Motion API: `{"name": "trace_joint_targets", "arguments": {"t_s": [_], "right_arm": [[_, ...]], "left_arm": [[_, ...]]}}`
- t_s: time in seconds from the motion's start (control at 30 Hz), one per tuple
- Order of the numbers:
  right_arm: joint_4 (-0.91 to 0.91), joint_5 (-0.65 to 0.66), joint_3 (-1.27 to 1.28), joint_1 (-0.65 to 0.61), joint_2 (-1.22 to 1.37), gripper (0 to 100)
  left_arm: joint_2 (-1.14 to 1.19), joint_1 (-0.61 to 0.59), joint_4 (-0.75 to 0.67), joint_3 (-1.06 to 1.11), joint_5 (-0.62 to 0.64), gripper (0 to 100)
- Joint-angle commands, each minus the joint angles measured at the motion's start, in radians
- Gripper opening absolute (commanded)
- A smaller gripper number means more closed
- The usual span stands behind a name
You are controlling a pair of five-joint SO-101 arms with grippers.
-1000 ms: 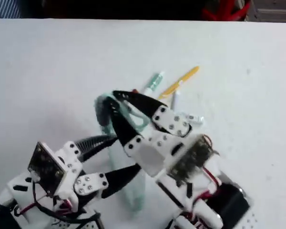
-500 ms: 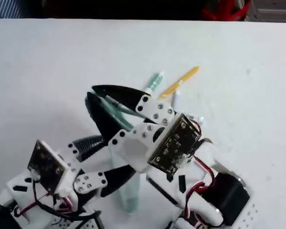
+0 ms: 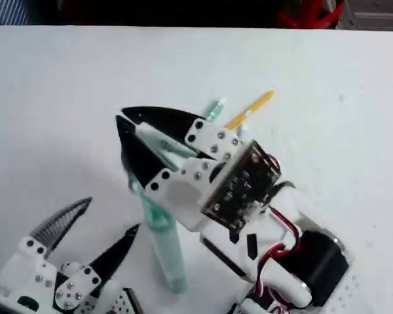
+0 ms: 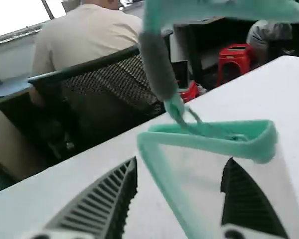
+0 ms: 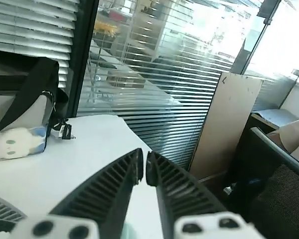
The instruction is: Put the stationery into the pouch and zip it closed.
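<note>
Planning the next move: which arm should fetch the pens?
Probably left: the left gripper is open and free, while the right gripper holds the pouch. The pens lie past the right arm, though.

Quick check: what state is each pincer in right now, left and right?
Left pincer: open, holding nothing.
Right pincer: shut, apparently pinching the top of the pouch.

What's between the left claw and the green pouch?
Nothing but bare white table, seen in the high view: the open left claw sits just apart from the pouch.
</note>
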Motion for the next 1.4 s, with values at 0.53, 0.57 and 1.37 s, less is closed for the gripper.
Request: {"name": "trace_joint_targets", "arguments": {"t_s": [0.53,0.57,1.37], "right_arm": [[0.332,0.0,-0.18,0.102,0.019,2.0],[0.386,0.0,-0.204,0.105,0.005,2.0],[0.605,0.795,0.528,1.219,-0.097,2.7]], "left_arm": [[-0.001,0.145,0.078,-0.012,0.18,31],[-0.001,0.147,0.072,-0.006,0.18,31],[-0.001,-0.162,-0.331,0.615,0.018,22]]}}
